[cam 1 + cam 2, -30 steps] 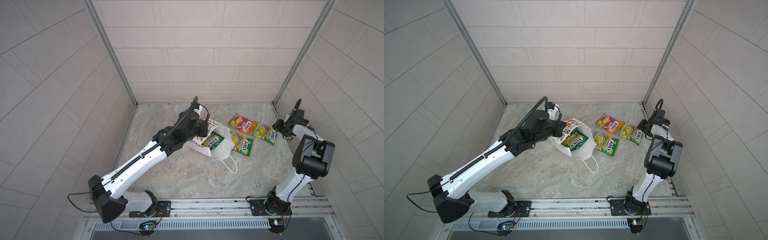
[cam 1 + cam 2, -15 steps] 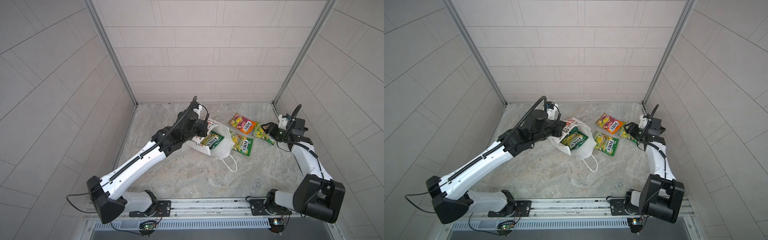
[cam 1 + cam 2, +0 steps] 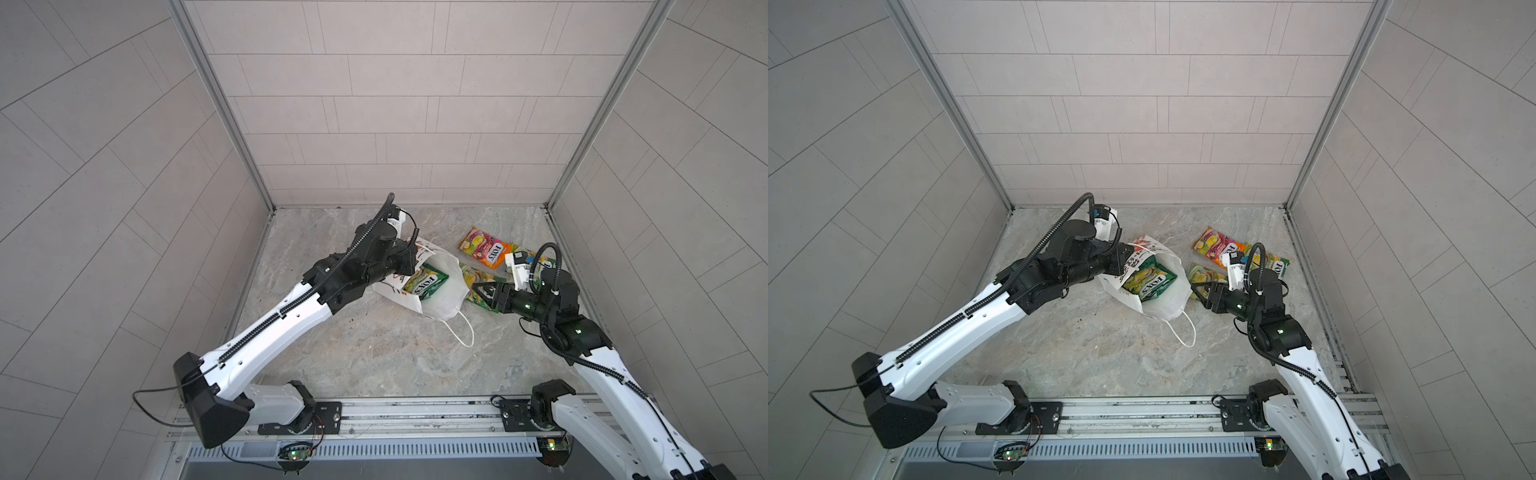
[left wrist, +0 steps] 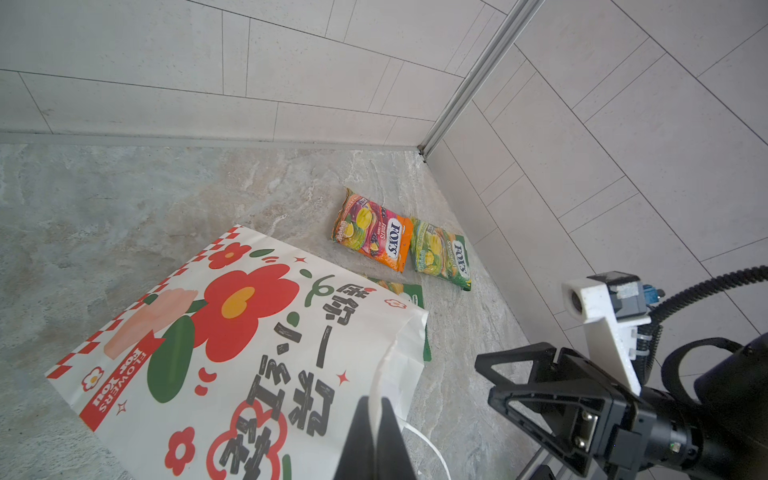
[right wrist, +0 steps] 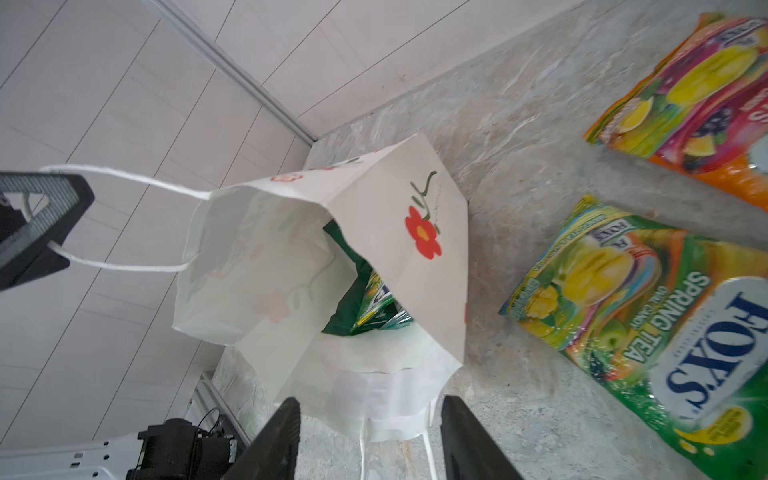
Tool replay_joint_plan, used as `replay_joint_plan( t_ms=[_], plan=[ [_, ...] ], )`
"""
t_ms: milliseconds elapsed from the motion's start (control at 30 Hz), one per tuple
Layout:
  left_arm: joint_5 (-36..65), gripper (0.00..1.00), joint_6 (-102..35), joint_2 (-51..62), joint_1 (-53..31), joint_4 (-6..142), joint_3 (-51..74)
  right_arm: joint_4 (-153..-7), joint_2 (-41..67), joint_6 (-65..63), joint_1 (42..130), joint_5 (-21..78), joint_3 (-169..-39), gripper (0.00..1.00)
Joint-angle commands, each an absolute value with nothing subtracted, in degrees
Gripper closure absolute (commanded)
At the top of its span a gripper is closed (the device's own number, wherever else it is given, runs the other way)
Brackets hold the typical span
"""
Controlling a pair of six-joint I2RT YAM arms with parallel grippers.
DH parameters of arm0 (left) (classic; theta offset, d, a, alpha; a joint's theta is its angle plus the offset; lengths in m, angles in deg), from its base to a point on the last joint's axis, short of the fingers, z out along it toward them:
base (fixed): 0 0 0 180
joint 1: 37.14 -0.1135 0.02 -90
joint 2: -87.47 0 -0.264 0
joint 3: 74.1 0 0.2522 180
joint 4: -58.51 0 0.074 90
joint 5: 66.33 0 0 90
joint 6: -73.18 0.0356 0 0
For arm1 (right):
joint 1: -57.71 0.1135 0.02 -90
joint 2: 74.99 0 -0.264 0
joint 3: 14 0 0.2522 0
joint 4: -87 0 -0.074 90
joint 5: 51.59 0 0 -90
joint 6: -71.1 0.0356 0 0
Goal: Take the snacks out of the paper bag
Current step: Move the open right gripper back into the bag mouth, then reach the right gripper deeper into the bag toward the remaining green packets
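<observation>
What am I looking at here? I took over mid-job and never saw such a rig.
Two white robot arms on a rail, each ending in a two-fingered gripper. The two top views look down from overhead; the other two come from cameras on the arms' wrists. A white paper bag lies tipped on the marbled tabletop. The left gripper is shut on its cord handle, holding the mouth open. The right gripper is open and empty, facing that mouth. Outside lie an orange-pink FOX'S packet, a yellow-green SPRING TEA packet and a second yellow-green packet. A fourth FOX'S packet sits inside the bag.
</observation>
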State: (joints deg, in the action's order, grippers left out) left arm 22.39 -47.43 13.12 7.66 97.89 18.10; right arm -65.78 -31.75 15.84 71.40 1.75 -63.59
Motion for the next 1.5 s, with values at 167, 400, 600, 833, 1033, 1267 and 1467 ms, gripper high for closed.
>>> replay_joint_plan(
  t_ms=[167,400,600,833,1033,1267,1467],
  plan=[
    [22.92,1.0,-47.76,14.57,7.8,97.84,18.24,-70.64,-28.31,14.06,88.08,12.31,-61.86,0.49],
    [23.22,1.0,-47.67,14.67,7.82,98.06,18.18,-75.36,-19.3,14.05,94.15,16.43,-64.8,0.53],
    [23.18,1.0,-47.63,14.71,7.86,98.0,18.15,-78.22,-11.95,14.3,96.42,17.82,-66.81,0.57],
    [22.62,1.0,-47.92,14.7,7.81,97.87,18.24,-79.03,-6.73,16.61,97.47,24.92,-68.61,0.61],
    [22.73,1.0,-48.09,15.34,7.86,97.92,18.16,-82.12,-2.1,19.6,97.5,25.67,-69.21,0.62],
    [22.55,1.0,-48.24,15.53,7.85,97.93,17.93,-81.29,1.72,23.47,97.8,30.73,-71.18,0.64],
    [22.11,1.0,-48.28,15.58,7.84,97.93,17.98,-83.21,3.62,28.1,97.86,34.08,-71.75,0.63]
  ],
)
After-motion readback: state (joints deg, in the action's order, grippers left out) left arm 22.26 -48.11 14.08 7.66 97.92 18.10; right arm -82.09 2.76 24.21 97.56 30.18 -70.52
